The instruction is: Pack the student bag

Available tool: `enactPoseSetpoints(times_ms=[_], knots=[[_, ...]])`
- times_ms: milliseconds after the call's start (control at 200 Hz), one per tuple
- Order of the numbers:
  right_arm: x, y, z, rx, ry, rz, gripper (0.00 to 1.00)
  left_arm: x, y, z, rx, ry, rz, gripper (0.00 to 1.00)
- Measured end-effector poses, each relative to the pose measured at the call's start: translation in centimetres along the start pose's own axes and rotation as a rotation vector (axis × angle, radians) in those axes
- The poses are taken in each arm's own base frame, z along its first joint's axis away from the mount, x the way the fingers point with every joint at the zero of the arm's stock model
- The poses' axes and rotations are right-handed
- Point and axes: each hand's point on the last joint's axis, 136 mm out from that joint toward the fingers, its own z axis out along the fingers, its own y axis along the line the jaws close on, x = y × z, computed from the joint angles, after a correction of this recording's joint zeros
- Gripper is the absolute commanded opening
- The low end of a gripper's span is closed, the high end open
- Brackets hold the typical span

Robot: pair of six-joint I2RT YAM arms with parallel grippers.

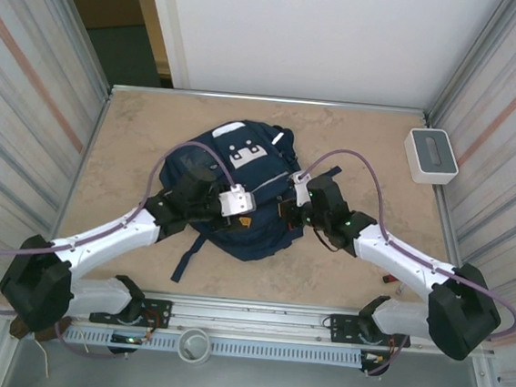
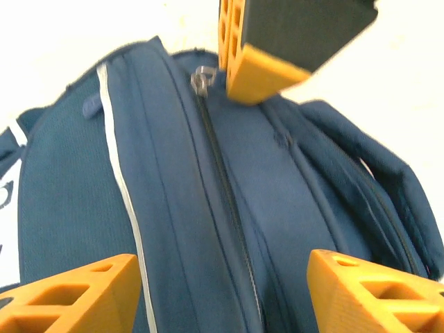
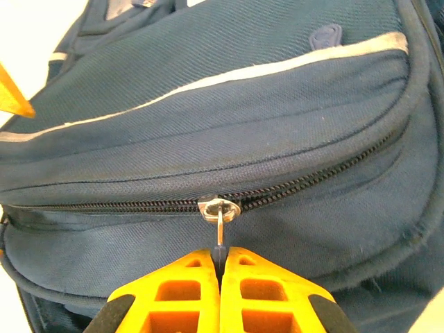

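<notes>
My right jaws pinch the zipper pull [image 3: 219, 220] on the bag [image 3: 229, 118]; left jaws apart above it. Thin tab may slip if I yank sideways.

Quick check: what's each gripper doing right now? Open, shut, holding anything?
Left gripper: open, empty, fingers spread over the student bag.
Right gripper: shut on the bag's zipper pull.

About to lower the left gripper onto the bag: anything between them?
Nothing visible lies between the left gripper and the student bag; the zipper runs bare under its open fingers. At the zipper's far end the right gripper is shut on the zipper pull.
</notes>
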Motion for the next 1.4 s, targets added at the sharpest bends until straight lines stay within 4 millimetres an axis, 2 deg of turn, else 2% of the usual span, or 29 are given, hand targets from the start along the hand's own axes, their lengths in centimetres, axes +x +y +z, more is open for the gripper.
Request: enactPoseSetpoints(times_ms=[100, 165, 286, 376, 431, 606, 736, 847, 1002, 1082, 1142, 1293, 1398], knots=[[0.0, 1.0, -0.4, -0.023, -0.006, -0.007, 0.0, -1.0, 0.3, 0.9, -0.003, 0.006, 0.012, 0.62], [-0.1, 1.6, -0.7, -0.036, -0.011, -0.013, 0.0, -0.9, 0.5, 1.6, -0.003, 0.023, 0.01, 0.59], [0.1, 2.5, -1.2, -0.054, -0.014, -0.02, 0.0, -0.2, 0.4, 2.5, 0.014, 0.052, -0.002, 0.42], [0.4, 2.3, -1.3, -0.042, -0.012, -0.014, 0.0, -0.2, -0.2, 2.6, 0.037, 0.055, 0.008, 0.22], [0.5, 2.1, -1.3, -0.031, -0.007, -0.014, 0.0, -0.2, -0.4, 2.6, 0.054, 0.048, 0.013, 0.14], [0.6, 0.8, -1.4, 0.01, 0.001, -0.005, 0.0, -0.3, -0.2, 1.8, 0.091, 0.002, 0.012, 0.07], [0.2, -1.8, -1.7, 0.068, -0.005, 0.024, 0.0, 0.7, 0.3, 0.3, 0.101, -0.043, 0.0, 0.08], [0.2, -1.5, -1.7, 0.038, 0.001, 0.024, 0.0, 1.7, 0.7, -0.6, 0.099, -0.064, -0.018, 0.12], [0.6, -1.0, -1.6, 0.019, 0.009, 0.017, 0.0, 2.5, 1.3, -0.8, 0.08, -0.043, -0.032, 0.43], [0.8, -0.6, -1.5, 0.011, 0.013, 0.01, 0.0, 2.6, 1.2, -0.7, 0.068, -0.023, -0.022, 0.56], [0.8, -0.2, -1.5, 0.003, 0.011, 0.004, 0.0, 2.3, 0.7, -0.4, 0.064, -0.012, -0.004, 0.61], [0.8, 0.6, -1.5, -0.012, 0.006, -0.013, 0.0, 0.5, -1.0, 0.3, 0.079, -0.008, 0.065, 0.64], [0.8, 1.2, -1.7, -0.026, 0.003, -0.023, 0.0, -1.0, -0.8, 1.2, 0.077, -0.01, 0.091, 0.61]])
